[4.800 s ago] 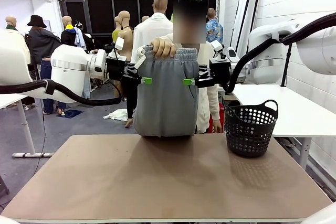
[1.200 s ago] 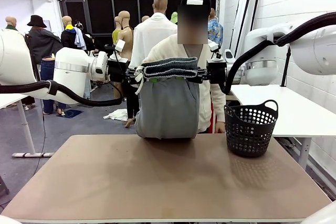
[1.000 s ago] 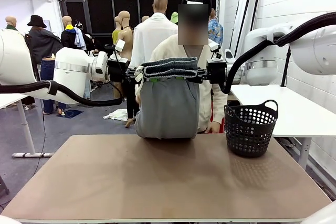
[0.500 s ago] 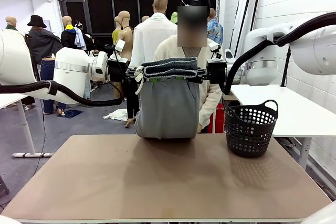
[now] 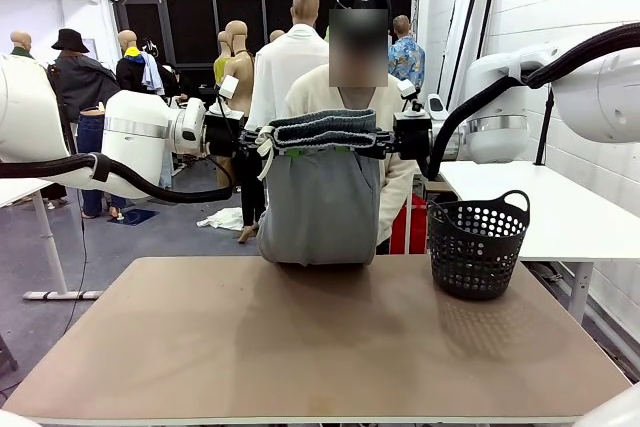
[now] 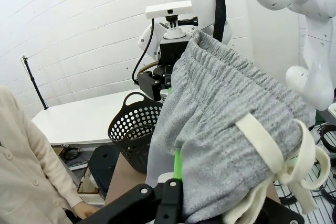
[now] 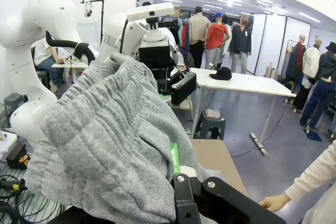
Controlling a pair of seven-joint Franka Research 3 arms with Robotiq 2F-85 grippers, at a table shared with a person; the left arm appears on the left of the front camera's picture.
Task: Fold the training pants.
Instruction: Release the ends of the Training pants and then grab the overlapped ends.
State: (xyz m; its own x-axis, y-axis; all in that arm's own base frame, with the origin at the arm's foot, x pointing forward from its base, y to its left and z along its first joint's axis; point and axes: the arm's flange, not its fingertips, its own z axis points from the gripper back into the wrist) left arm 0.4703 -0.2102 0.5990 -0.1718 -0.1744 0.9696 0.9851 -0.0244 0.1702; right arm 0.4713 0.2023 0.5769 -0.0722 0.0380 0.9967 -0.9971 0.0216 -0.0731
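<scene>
The light grey training pants (image 5: 318, 202) hang by the waistband between both grippers, above the far edge of the table; the lower end rests on the tabletop. My left gripper (image 5: 268, 140) is shut on the waistband's left end, beside the white drawstring (image 6: 273, 153). My right gripper (image 5: 372, 143) is shut on the right end. In the left wrist view the grey fabric (image 6: 226, 124) drapes over the green pad (image 6: 177, 161). In the right wrist view the bunched waistband (image 7: 115, 124) covers the fingers. The person (image 5: 400, 182) stands right behind the pants, hands down.
A black perforated basket (image 5: 477, 243) stands at the table's right side. The brown table (image 5: 320, 347) spreads in front of the pants. A white table (image 5: 540, 207) lies farther right. Mannequins stand far behind.
The person's hand has let go of the waistband since the earliest frame, and both grippers have shut on it. Over the last second only the person has shifted slightly.
</scene>
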